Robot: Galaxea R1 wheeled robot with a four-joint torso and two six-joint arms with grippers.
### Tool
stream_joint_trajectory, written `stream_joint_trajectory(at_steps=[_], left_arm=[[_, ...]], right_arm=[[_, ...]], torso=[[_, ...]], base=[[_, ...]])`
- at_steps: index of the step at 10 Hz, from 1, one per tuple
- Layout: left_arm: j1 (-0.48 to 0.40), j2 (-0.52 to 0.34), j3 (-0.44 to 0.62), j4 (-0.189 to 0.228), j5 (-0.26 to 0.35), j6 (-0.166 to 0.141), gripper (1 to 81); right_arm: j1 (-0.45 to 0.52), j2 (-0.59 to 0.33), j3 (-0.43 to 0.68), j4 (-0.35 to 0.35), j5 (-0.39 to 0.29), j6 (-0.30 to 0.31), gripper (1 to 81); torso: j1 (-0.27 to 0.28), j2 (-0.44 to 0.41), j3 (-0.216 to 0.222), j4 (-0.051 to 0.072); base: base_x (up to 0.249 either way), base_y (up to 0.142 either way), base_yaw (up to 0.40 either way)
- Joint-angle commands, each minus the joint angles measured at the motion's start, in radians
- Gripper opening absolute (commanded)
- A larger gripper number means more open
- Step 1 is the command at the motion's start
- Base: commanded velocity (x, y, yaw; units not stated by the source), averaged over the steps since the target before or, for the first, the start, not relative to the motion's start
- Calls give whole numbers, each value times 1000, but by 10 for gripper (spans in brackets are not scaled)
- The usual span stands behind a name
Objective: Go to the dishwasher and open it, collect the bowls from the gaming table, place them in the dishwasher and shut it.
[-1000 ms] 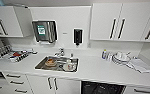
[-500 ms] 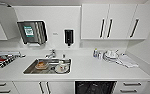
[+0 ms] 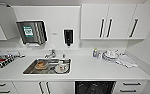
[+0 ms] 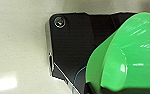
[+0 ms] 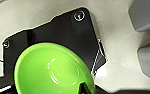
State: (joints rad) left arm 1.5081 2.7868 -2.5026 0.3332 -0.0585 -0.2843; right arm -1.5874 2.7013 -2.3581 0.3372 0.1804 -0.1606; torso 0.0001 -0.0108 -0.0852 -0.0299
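Note:
The dishwasher [image 3: 94, 87] shows as a dark open bay under the white counter, right of the sink, at the lower edge of the head view. In the right wrist view a bright green bowl [image 5: 51, 67] fills the foreground, hollow side facing the camera. My right gripper [image 5: 84, 88] is shut on its rim. In the left wrist view a green bowl [image 4: 131, 52] looms large, seen from its outer side. My left gripper [image 4: 108, 90] grips its lower edge. The floor behind both bowls is pale and glossy. The gaming table is out of view.
A steel sink [image 3: 31, 71] in the white counter [image 3: 96, 68] holds used dishes. White dishes and a bottle [image 3: 108, 55] stand at the counter's right. White wall cupboards [image 3: 108, 21], a paper-towel dispenser [image 3: 32, 31] and a dark soap dispenser [image 3: 68, 36] hang above.
The whole head picture has shifted: the camera has swung so the sink and dispensers slid left, then settled nearer, with the dark dishwasher bay now at bottom centre-right.

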Motion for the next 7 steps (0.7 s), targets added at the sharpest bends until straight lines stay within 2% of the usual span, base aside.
stream_joint_trajectory(at_steps=[1,3,7], left_arm=[[-42,-24,8,-3,43,-1,10],[-35,-64,77,-5,-6,-3,10],[-33,-209,315,-3,-14,-3,10]], right_arm=[[36,-35,17,-6,-76,-3,10],[31,-87,108,-7,-78,-3,10],[29,-252,371,-7,-73,-5,10]], torso=[[0,0,0,0],[0,0,0,0],[0,0,0,0]], base=[[0,0,0],[0,0,0],[0,0,0]])
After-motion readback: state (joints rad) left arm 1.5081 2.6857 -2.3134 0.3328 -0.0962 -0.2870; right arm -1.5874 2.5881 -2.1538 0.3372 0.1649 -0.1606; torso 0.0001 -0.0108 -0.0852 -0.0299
